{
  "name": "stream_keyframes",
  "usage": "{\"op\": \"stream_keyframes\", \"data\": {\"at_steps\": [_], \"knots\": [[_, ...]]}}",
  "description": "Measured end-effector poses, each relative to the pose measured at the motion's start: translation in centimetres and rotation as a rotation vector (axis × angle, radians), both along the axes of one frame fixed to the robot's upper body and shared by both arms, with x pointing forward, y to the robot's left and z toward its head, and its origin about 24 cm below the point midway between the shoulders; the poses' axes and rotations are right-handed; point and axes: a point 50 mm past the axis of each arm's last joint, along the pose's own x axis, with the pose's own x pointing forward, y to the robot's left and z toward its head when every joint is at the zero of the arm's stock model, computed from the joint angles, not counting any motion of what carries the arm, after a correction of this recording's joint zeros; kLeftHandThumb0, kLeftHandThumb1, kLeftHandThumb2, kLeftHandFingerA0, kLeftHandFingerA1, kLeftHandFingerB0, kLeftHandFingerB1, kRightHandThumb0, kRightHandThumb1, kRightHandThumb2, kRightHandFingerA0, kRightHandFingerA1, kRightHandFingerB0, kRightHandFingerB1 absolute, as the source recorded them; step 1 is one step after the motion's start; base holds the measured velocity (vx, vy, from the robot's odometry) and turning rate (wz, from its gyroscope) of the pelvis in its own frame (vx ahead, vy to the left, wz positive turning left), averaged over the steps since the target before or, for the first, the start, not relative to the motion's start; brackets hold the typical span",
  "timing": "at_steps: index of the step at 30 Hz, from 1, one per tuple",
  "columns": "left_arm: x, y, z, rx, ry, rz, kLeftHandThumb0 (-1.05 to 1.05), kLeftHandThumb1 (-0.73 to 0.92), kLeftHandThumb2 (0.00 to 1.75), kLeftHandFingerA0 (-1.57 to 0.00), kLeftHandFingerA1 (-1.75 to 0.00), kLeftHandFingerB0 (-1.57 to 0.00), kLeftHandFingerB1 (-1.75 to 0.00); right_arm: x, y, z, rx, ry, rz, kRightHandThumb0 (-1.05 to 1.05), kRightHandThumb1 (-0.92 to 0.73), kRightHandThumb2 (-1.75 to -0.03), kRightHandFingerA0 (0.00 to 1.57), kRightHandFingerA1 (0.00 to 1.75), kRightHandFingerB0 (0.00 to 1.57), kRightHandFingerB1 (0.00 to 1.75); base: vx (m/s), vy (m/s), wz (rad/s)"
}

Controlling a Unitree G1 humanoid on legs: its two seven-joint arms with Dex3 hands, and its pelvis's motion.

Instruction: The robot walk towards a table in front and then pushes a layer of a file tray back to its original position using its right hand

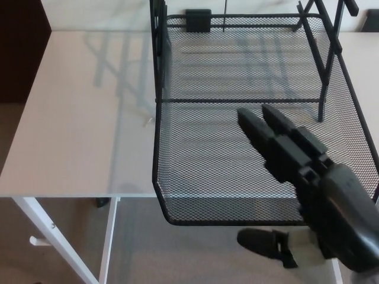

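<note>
White bench [77, 118]: mesh tray layer [195, 171] overhangs the edge, unpushed; my right hand [296, 171] above it, fingers apart, empty.

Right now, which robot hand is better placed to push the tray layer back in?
Right. The right robot hand is already above the pulled-out mesh tray layer, fingers extended, thumb below the front rim, which overhangs the table edge. The left robot hand isn't in view.

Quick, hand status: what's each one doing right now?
Right hand: open, holding nothing, fingers extended over the pulled-out tray layer.
Left hand: not in view.
</note>
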Motion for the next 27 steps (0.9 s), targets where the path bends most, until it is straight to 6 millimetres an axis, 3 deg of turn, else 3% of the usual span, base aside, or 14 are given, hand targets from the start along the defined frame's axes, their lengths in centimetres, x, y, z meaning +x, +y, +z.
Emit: {"op": "stream_keyframes", "data": {"at_steps": [2, 4, 5, 7, 16, 25, 26, 27], "knots": [[0.2, -0.1, 0.1, -0.001, -0.007, -0.004, -0.27, 0.68, 0.61, -0.52, -0.42, -0.35, -0.36, 0.6, 0.2, -0.6, -0.041, 0.010, -0.013, -0.58, -0.39, -0.75, 0.00, 0.00, 0.00, 0.08, 0.00, 0.000, 0.00], [0.3, -0.1, 0.2, -0.002, -0.011, -0.006, -0.26, 0.68, 0.60, -0.52, -0.43, -0.35, -0.37, 1.1, 0.4, -1.0, -0.073, 0.018, -0.023, -0.64, -0.41, -0.74, 0.00, 0.00, 0.00, 0.02, 0.00, 0.000, 0.00], [0.3, -0.1, 0.2, -0.002, -0.013, -0.008, -0.26, 0.68, 0.60, -0.51, -0.43, -0.34, -0.37, 1.4, 0.5, -1.3, -0.096, 0.024, -0.029, -0.57, -0.40, -0.57, 0.00, 0.00, 0.00, 0.01, 0.00, 0.000, 0.00], [0.4, -0.2, 0.3, -0.003, -0.017, -0.010, -0.26, 0.69, 0.60, -0.51, -0.42, -0.34, -0.36, 1.9, 0.7, -1.9, -0.135, 0.034, -0.037, -0.60, -0.42, -0.54, 0.00, 0.00, 0.00, 0.00, 0.00, 0.000, 0.00], [0.9, -0.3, 0.5, -0.007, -0.026, -0.018, -0.27, 0.68, 0.60, -0.49, -0.42, -0.34, -0.36, 3.4, 1.6, -3.5, -0.335, 0.034, -0.052, -0.87, -0.46, -0.58, 0.00, 0.00, 0.00, 0.00, 0.00, 0.000, 0.00], [1.5, -0.4, 0.8, -0.007, -0.026, -0.025, -0.28, 0.68, 0.61, -0.49, -0.42, -0.34, -0.36, 3.9, 2.0, -4.3, -0.529, -0.006, -0.075, -0.86, -0.51, -0.55, 0.00, 0.00, 0.00, 0.00, 0.00, 0.000, 0.00], [1.5, -0.4, 0.8, -0.006, -0.026, -0.026, -0.28, 0.68, 0.61, -0.49, -0.42, -0.34, -0.36, 4.0, 2.0, -4.3, -0.544, -0.012, -0.080, -0.84, -0.53, -0.56, 0.00, 0.00, 0.00, 0.00, 0.00, 0.000, 0.00], [1.6, -0.4, 0.9, -0.004, -0.026, -0.028, -0.28, 0.68, 0.60, -0.49, -0.42, -0.33, -0.36, 4.1, 2.0, -4.3, -0.564, -0.020, -0.088, -0.86, -0.45, -0.83, 0.00, 0.00, 0.00, 0.00, 0.00, 0.000, 0.00]]}}
